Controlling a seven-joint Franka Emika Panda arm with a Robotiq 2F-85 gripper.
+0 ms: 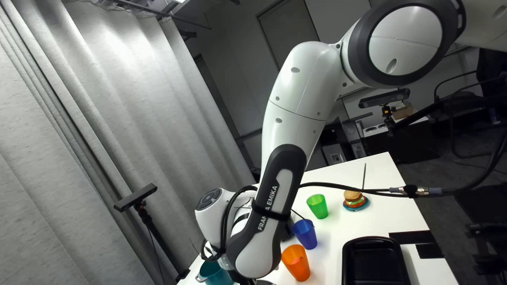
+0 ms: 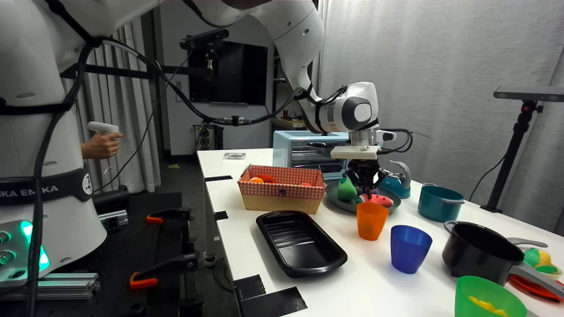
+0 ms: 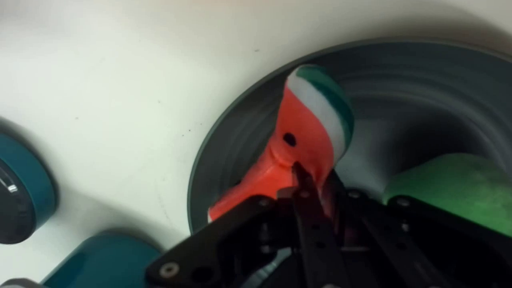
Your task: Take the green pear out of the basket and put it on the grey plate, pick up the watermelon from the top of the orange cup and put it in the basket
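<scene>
My pincer (image 3: 316, 176) is hanging over the grey plate (image 3: 236, 136), sitting narrow and pinching the watermelon slice (image 3: 314, 116); the slice is creasing at the grip. Can't tell if it's touching the plate or clearing it. The green pear (image 3: 452, 192) is lying on the plate, just beside my pincer. In both exterior views the orange cup (image 2: 371, 224) is standing upright on the table (image 2: 352, 290), the blue cup (image 2: 410, 251) and green cup (image 2: 467, 290) running in a row from it. In an exterior view the basket (image 2: 282, 203), lined in red check, is sitting just beside the plate, holding a few orange and red pieces (image 2: 265, 178). The black tray (image 2: 304, 251) is lying near the basket.
</scene>
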